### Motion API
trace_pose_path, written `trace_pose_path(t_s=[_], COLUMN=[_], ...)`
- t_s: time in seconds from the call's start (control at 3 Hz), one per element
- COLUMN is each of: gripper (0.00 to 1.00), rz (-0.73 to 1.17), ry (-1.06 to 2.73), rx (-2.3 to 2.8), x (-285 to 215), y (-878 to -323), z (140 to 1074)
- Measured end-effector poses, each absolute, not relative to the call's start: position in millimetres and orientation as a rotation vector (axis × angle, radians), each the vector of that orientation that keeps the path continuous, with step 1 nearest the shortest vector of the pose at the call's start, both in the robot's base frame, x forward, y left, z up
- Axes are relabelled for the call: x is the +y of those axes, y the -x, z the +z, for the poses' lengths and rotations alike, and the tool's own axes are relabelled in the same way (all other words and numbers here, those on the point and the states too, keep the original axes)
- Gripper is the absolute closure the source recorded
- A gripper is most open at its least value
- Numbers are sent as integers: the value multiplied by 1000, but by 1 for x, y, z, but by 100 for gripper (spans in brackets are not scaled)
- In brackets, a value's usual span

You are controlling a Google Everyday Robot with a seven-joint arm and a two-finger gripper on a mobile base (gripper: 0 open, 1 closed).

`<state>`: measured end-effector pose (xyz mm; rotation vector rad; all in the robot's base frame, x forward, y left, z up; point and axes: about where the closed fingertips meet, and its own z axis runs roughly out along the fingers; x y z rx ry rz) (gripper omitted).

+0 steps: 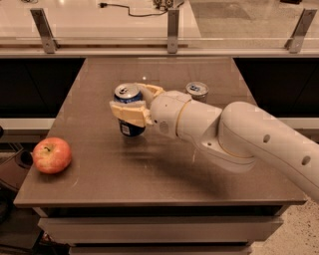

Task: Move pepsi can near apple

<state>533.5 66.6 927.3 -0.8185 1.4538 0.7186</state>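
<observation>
The table [164, 179] bore the apple [51, 155] and, well apart from it, a silver can [197, 89]; between them hung the hand [131, 103], gripping the pepsi can [131, 128].

The gripper [128, 98] clasps the upright pepsi can [131, 128] over the middle of the table [164, 172], well apart from the apple [52, 155] at its front-left edge.

A grey can [197, 89] stands on the table [99, 184], just behind and right of the gripper [127, 112], which hangs over the tabletop's middle. Posts [172, 30] and a cable [130, 11] lie well behind it.
</observation>
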Motion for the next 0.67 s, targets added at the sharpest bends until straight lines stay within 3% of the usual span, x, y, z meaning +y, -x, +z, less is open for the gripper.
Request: trace_pose_path(t_s=[0.67], gripper=[100], rz=[732], ry=[793], rx=[1502], x=[78], y=[-521], z=[893])
